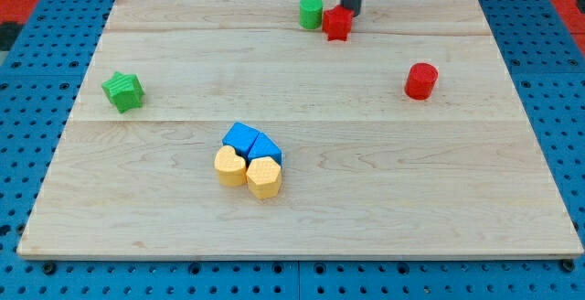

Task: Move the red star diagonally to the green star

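Wooden board [302,218] on blue pegboard [27,282]; we read no writing anywhere. Our tip [352,13], a bare rod with nothing to open or close, touches the red star [337,23] at the view's top, just beside the green cylinder [311,12]. Green star [122,91] lies far left; red cylinder [421,80] right; blue blocks [250,143] and yellow blocks [248,172] cluster centrally.

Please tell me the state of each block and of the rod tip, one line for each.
red star: touching the green cylinder, tip at its upper right
green cylinder: upright
green star: alone, view's left
red cylinder: alone, upright
two blue blocks: clustered
two yellow blocks: clustered below them
my tip: against the red star
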{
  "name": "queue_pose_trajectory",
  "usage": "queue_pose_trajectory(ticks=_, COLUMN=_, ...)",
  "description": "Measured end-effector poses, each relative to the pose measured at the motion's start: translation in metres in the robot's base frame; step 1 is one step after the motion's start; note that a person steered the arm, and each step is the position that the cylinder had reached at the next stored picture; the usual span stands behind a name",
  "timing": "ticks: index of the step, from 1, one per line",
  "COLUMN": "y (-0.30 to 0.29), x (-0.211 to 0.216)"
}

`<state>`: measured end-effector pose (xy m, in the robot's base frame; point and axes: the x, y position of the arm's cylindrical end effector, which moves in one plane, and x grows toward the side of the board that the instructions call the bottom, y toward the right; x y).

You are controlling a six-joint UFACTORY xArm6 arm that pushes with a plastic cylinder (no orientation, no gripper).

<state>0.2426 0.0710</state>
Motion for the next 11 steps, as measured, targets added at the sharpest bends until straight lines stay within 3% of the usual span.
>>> queue_pose_trajectory(ticks=2, y=-0.037, x=0.043)
queue_pose_trajectory(ticks=3, y=0.005, x=0.046)
queue_pose_trajectory(ticks=4, y=-0.023, x=0.056)
queue_pose_trajectory(ticks=5, y=-0.100, x=0.064)
queue_pose_trajectory(ticks=6, y=-0.086, x=0.077)
queue_pose_trajectory(ticks=7, y=-0.121, x=0.102)
queue_pose_trajectory(ticks=8, y=-0.170, x=0.104)
queue_pose_trajectory(ticks=9, y=-0.155, x=0.080)
queue_pose_trajectory(ticks=11, y=-0.238, x=0.087)
